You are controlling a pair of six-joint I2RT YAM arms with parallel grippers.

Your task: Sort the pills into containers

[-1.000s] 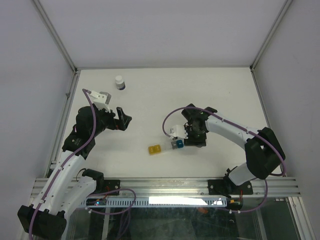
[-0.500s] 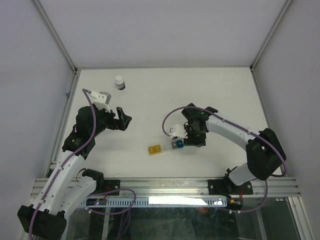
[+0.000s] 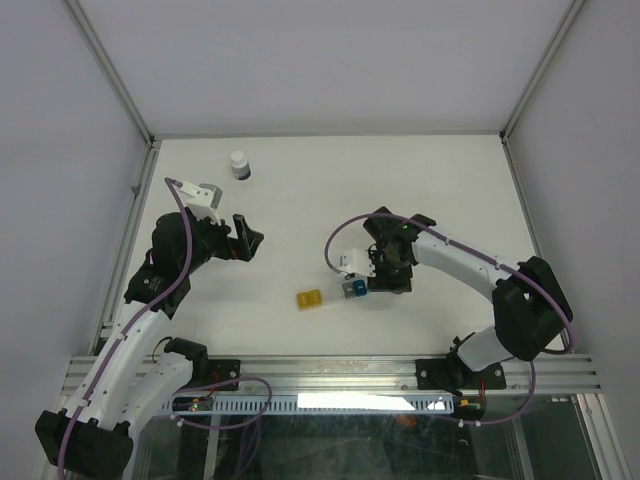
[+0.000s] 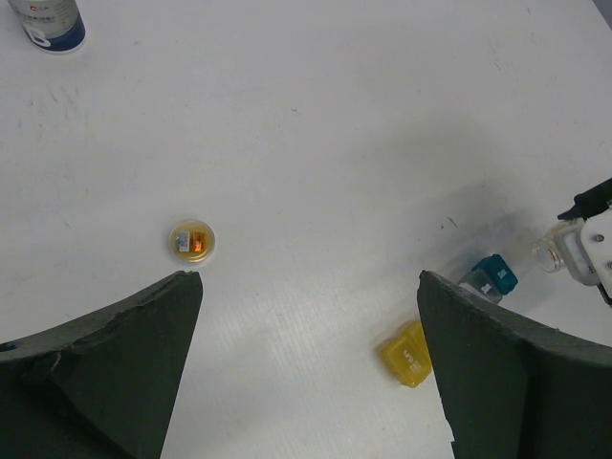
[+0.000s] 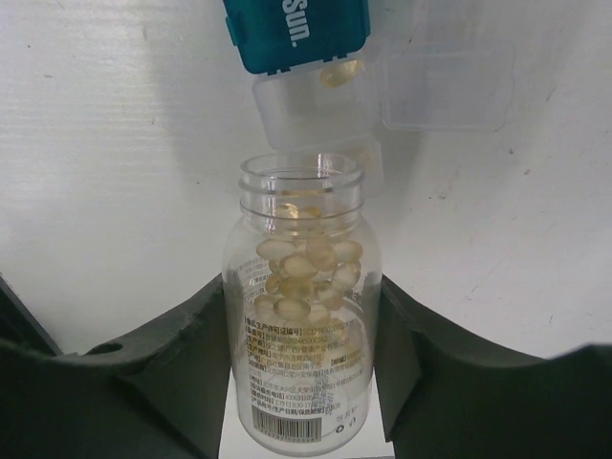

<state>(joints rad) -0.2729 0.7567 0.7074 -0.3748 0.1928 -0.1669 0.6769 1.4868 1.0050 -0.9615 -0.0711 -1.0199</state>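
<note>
Grips a clear vial [image 5: 301, 382] in the right gripper [image 5: 301, 296], jaws clenched on its sides, near the table [image 4: 335, 143] centre. Shows tan pills [image 5: 304, 273] inside, the vial mouth just beside an open clear container [image 5: 316, 110] joined to a blue container [image 5: 296, 33]. Locates a yellow container [image 4: 408, 354] apart, to their left. Holds the left gripper [image 4: 308, 287] above the table's left side, jaws released, near a small round cap [image 4: 192, 242]; white-capped bottle [image 4: 48, 21] at far left.

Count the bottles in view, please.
2. A white-capped bottle stands far back on the left; an open clear vial is held in the right gripper. I see no others.
</note>
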